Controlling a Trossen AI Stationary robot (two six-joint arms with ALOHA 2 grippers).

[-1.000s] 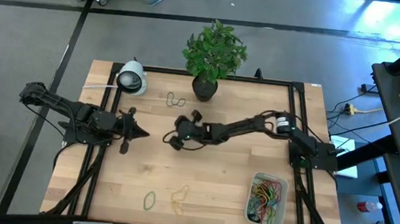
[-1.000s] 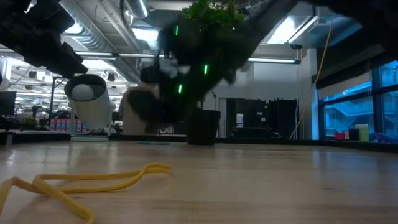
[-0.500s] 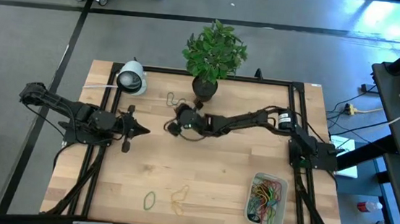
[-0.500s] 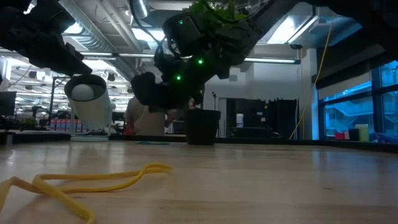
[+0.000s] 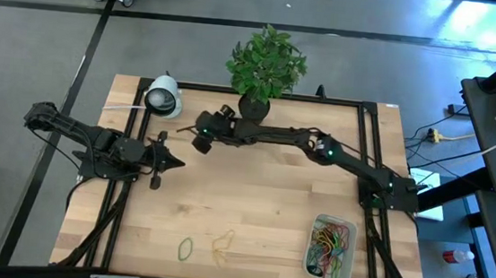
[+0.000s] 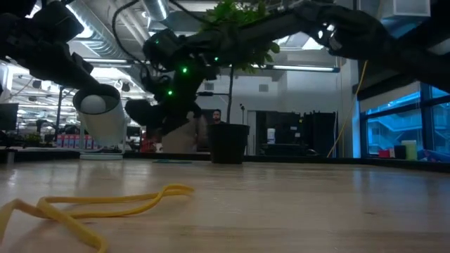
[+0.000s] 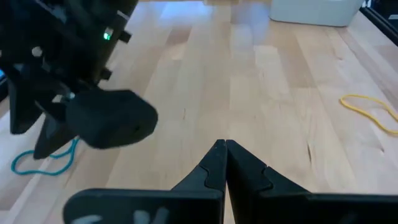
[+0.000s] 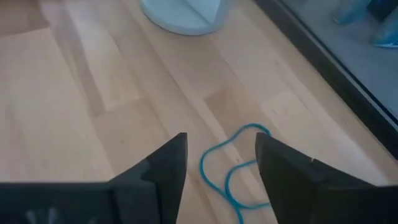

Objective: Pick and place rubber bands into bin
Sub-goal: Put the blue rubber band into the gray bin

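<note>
Reaching across the table [image 5: 251, 202], the right gripper [image 8: 219, 163] hangs with jaws wide, a blue rubber band [image 8: 231, 168] lying between them. Next, seemingly: descend, then pinch it. The left gripper [image 7: 225, 163] waits, jaws closed on nothing.

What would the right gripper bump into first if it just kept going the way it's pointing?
Most likely the blue band: it lies on the table right between the right gripper's open jaws. Beyond it stands a white base, though how far off is hard to judge.

Bare boards mid-table [image 5: 252, 193] (plant pot [image 5: 252, 110] behind)
</note>
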